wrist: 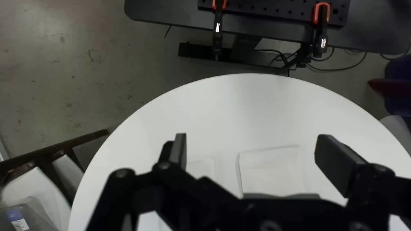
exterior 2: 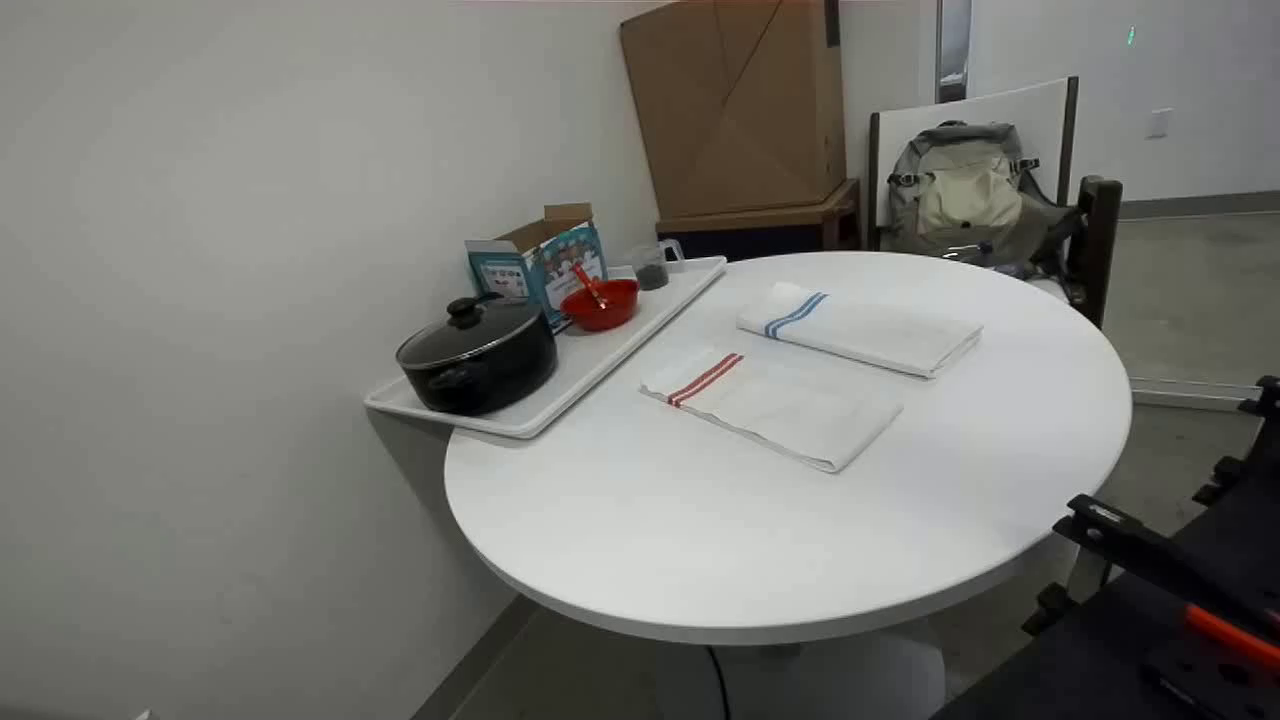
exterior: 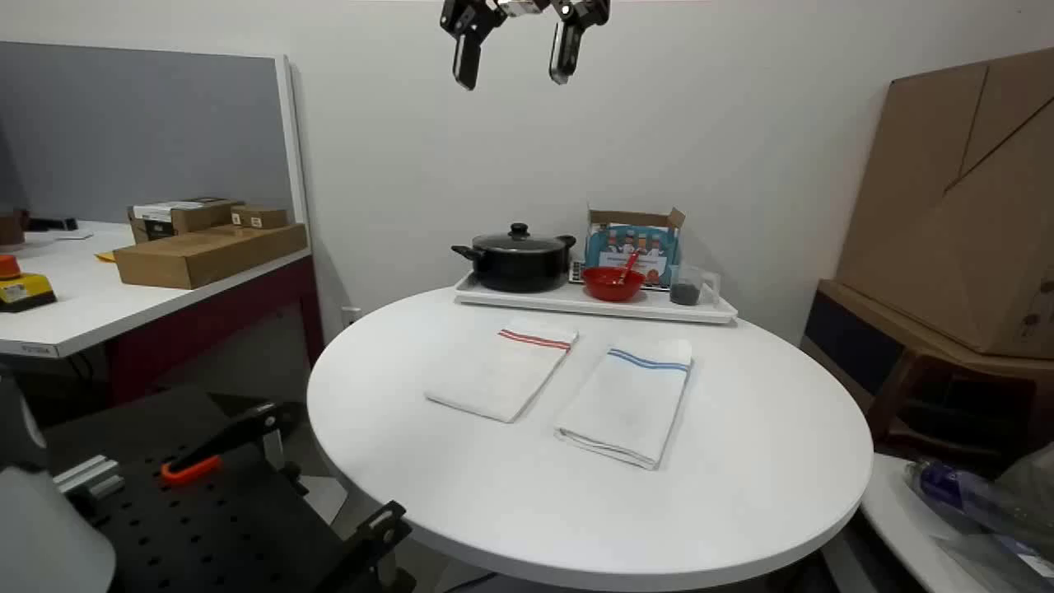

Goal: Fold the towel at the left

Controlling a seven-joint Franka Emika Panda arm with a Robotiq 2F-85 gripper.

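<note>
Above the smooth, round white table (exterior: pixel 741 478), the gripper (exterior: pixel 512 81) hangs with its jaws spread wide. Well below lies the red-striped towel (exterior: pixel 498 379), a flat rectangle of white cloth, framed between them in the wrist view and beside a blue-striped towel (exterior: pixel 630 403). Farther back, a shallow rectangular tray (exterior: pixel 659 307) bears a lidded black pot (exterior: pixel 519 268).
</note>
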